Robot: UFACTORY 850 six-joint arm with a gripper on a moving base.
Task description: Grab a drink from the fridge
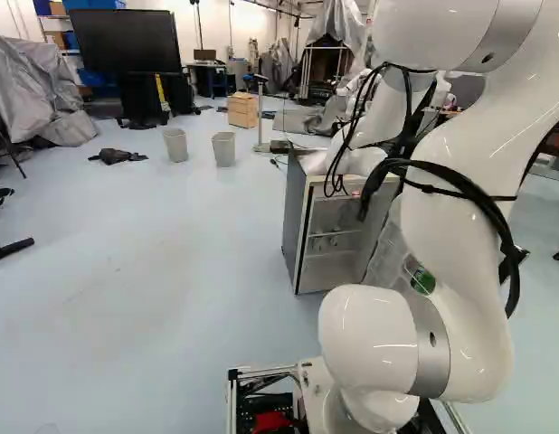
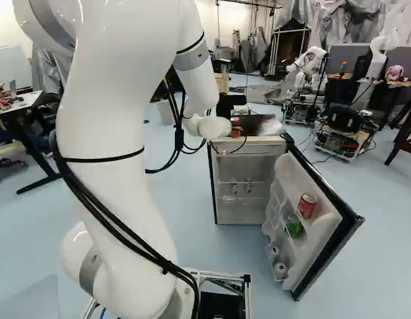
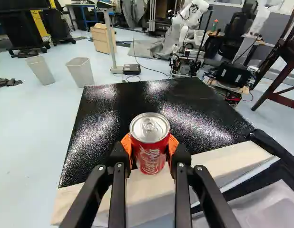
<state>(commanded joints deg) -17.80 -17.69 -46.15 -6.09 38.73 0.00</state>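
Gripper [image 2: 235, 126] clamped on red can [image 3: 149, 147], by front edge of fridge's top [image 3: 104, 123]. Fridge door [image 2: 330, 247] swung open. Left base view: open floor [image 1: 153, 262] left of fridge [image 1: 296, 221].

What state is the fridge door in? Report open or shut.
Open: the door stands swung out from the fridge, baring its inside and a red can on the door.

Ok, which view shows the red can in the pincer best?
The wrist view: the red can is close and upright in the pincer, lid and side clear. The right base view shows it small, at the fridge top; the left base view doesn't.
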